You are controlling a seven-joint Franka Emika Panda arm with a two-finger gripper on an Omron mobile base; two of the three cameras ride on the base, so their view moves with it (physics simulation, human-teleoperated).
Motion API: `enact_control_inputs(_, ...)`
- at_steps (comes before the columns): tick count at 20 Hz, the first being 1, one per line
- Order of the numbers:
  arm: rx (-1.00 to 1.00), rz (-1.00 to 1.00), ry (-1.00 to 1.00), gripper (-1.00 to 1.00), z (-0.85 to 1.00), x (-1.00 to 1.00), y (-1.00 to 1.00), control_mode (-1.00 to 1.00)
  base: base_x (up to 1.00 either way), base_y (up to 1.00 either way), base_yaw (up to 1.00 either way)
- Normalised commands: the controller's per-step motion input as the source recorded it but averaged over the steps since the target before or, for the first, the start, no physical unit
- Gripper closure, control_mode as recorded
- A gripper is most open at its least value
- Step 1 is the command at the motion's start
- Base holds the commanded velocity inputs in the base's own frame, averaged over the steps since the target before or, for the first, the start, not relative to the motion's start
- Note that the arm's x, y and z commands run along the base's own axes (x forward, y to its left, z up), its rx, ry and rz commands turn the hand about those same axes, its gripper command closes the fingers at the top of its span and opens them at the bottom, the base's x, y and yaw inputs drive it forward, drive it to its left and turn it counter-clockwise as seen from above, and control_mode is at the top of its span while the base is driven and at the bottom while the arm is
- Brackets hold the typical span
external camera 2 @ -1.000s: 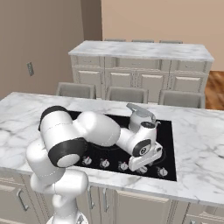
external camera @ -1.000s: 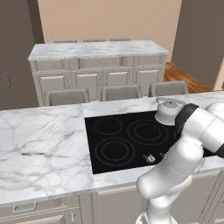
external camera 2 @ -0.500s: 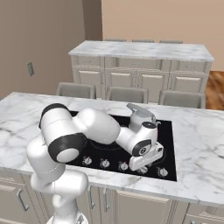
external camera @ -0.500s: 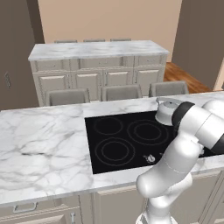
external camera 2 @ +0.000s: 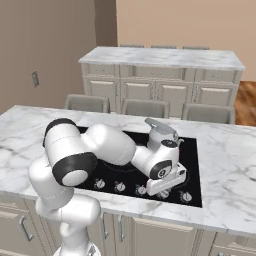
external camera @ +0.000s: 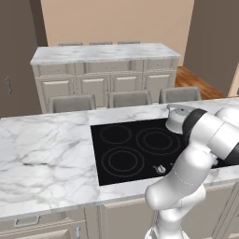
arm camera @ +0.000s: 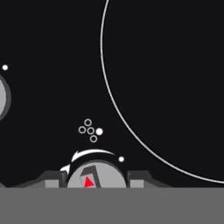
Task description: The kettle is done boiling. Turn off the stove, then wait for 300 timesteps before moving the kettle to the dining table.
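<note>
- Kettle (external camera 2: 162,136) sits on the far right burner of the stove (external camera: 121,154), squat and domed with its thin handle arching over the top; in the left base view it shows just beyond the arm's dark elbow.
- Stove is the black glass cooktop set into the near marble island (external camera: 42,154), with a row of small silver knobs along its near edge.
- Gripper (arm camera: 96,181) is down at that knob row, toward its right end; in the hand view a grey knob (arm camera: 95,177) with a red pointer lies between the two fingertips.
- Jaws stand partly closed either side of the knob; whether the pads already press on it I cannot tell.
- Step in hand, as I judge it: gripping the knob to turn the burner off. The kettle has not been lifted.
- Risk: if the pads close off-centre, the round knob could slip out when the wrist twists, and the burner would stay on.
- Risk: the knobs sit close together, so a wrong pick would leave the kettle's burner live; the small burner diagram (arm camera: 89,130) beside this knob marks which ring it controls.
- Risk: the forearm lies near the kettle, so a wide swing could nudge it off its ring.
- Far counter (external camera: 105,53) with panelled cabinet fronts stands beyond, grey chair backs (external camera: 128,98) between it and the island.
</note>
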Motion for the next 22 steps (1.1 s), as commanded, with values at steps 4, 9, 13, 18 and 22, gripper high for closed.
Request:
enact_control_inputs(4,0.0,-0.14,0.04,1.0,-0.11,-0.01,0.0,-1.0,0.0,0.0,0.0)
enact_control_inputs(9,0.01,-0.19,0.0,1.0,-0.1,-0.14,0.0,-1.0,0.0,0.0,0.0)
enact_control_inputs(13,0.01,-0.22,0.0,1.0,-0.06,-0.2,0.0,-1.0,0.0,0.0,0.0)
enact_control_inputs(18,0.03,-0.26,0.0,1.0,-0.02,-0.23,-0.02,-1.0,0.0,0.0,0.0)
enact_control_inputs(22,0.07,-0.28,0.0,1.0,-0.02,-0.26,-0.1,-1.0,0.0,0.0,0.0)
